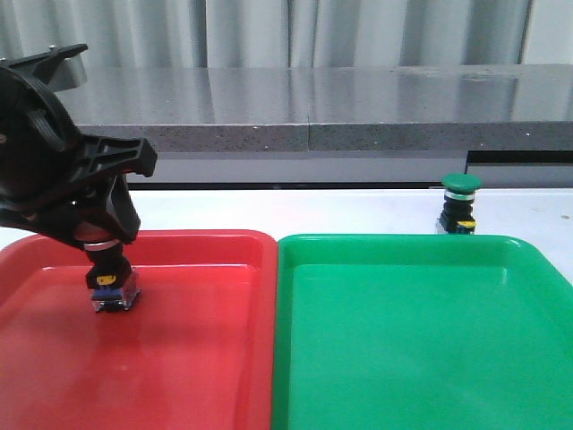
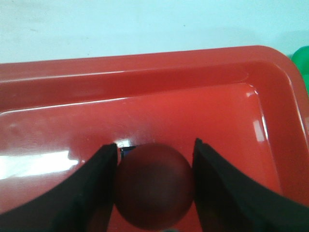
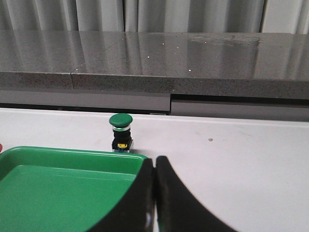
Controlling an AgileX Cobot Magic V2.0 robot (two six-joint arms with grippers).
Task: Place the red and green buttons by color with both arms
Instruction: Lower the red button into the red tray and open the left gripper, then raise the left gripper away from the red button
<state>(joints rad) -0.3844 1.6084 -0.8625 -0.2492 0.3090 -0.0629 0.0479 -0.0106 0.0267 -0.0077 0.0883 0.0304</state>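
The red button [image 1: 112, 278] stands upright in the red tray [image 1: 197, 358], its base at the tray floor near the far left. My left gripper [image 1: 103, 237] is opening around its dark-red cap [image 2: 154, 186], a finger on each side. The green button [image 1: 460, 204] stands upright on the white table just behind the far right edge of the green tray [image 1: 403, 358]. In the right wrist view my right gripper [image 3: 155, 159] is shut and empty, with the green button [image 3: 120, 131] a short way beyond it. The right gripper is out of the front view.
The red tray [image 2: 145, 72] and green tray [image 3: 48, 183] lie side by side, rims touching, and fill the near table. A grey stone ledge [image 1: 313, 107] runs along the back. A corner of the green tray [image 2: 301, 58] shows in the left wrist view.
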